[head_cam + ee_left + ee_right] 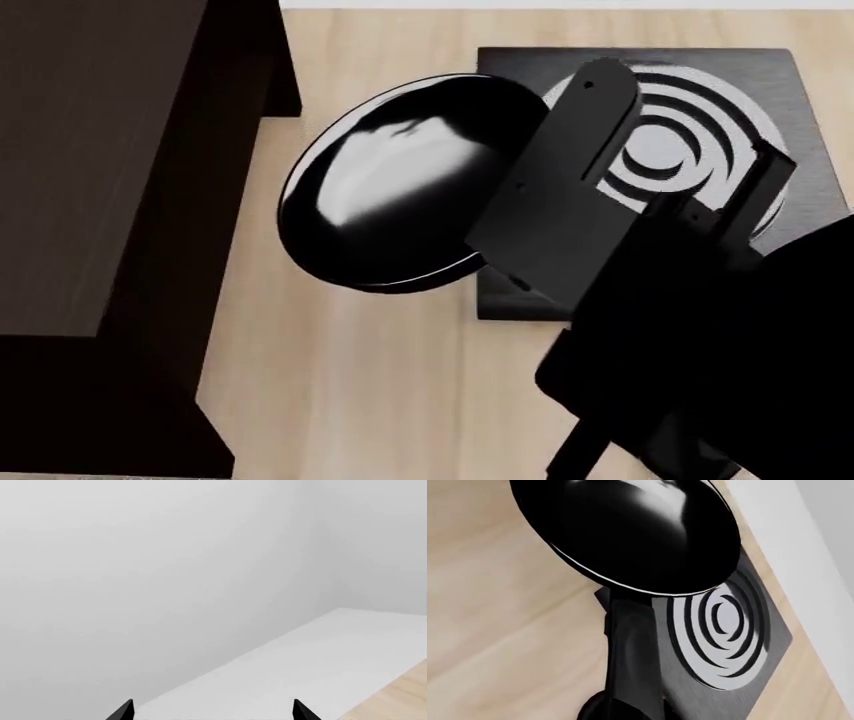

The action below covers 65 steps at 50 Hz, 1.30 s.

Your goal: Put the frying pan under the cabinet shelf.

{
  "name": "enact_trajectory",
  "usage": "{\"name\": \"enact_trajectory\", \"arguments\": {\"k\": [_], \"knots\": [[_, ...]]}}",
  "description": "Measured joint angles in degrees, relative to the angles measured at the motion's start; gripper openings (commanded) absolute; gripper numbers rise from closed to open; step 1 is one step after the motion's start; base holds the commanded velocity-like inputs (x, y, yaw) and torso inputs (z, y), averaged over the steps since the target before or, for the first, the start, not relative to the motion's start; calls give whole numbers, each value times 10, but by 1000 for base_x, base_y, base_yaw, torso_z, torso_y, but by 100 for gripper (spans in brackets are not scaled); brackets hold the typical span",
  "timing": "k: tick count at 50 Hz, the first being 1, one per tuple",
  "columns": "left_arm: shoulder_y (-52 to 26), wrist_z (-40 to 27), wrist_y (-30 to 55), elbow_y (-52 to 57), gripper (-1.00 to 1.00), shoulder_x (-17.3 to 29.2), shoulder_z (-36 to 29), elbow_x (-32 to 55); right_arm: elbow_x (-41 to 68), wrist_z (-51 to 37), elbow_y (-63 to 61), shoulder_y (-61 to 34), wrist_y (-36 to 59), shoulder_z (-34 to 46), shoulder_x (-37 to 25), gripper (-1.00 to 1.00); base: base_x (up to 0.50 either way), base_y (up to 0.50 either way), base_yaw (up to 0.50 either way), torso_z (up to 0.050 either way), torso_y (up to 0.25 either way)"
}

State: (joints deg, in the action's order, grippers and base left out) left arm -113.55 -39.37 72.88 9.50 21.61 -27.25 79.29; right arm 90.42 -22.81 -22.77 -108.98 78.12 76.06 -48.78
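Hanging above the wooden table (374,380), the frying pan (400,185) sits tilted between the cabinet shelf (114,170) and the square ringed plate (694,120), its glossy inside empty. The right gripper (587,190) reaches across the pan's near side; its claw is clamped on the handle (630,650). The right wrist view shows that handle running back from the bowl over the plate's edge, hidden from the head camera. The left gripper (213,711) shows two spread tips, holding nothing, facing a grey wall.
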Motion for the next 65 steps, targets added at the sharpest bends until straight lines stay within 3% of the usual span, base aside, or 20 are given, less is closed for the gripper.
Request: {"name": "enact_trajectory", "arguments": {"k": [65], "knots": [[9,-21,-6,5,100,13,-8,36,-194,116,108,143,-154,87,71,-100,0,0,0,0,1]]}}
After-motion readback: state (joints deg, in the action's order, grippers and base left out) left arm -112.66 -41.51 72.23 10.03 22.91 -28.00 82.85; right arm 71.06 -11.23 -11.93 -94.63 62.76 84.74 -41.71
